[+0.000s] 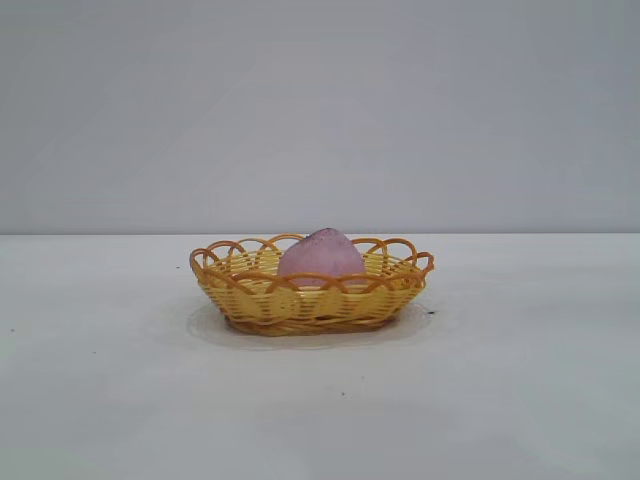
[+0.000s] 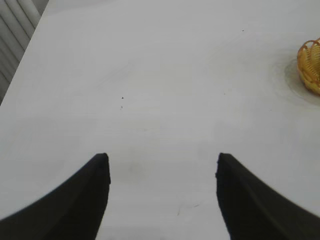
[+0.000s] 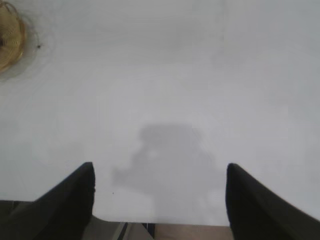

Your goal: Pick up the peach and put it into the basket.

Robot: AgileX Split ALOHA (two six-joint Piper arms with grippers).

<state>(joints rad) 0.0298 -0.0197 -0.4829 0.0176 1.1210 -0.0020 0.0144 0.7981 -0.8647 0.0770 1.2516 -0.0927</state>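
The dusty-pink peach (image 1: 321, 255) lies inside the yellow basket (image 1: 240, 295) with the orange scalloped rim, at the middle of the white table in the exterior view. Neither arm shows in that view. In the left wrist view my left gripper (image 2: 162, 162) is open and empty over bare table, with an edge of the basket (image 2: 311, 65) far off. In the right wrist view my right gripper (image 3: 160, 172) is open and empty near the table's edge, with part of the basket (image 3: 9, 42) in a far corner. The peach is hidden in both wrist views.
The white table (image 1: 520, 400) spreads around the basket, with a plain grey wall behind. The table's edge and the floor beyond (image 3: 165, 232) show under the right gripper. A ribbed panel (image 2: 12, 30) lies beside the table in the left wrist view.
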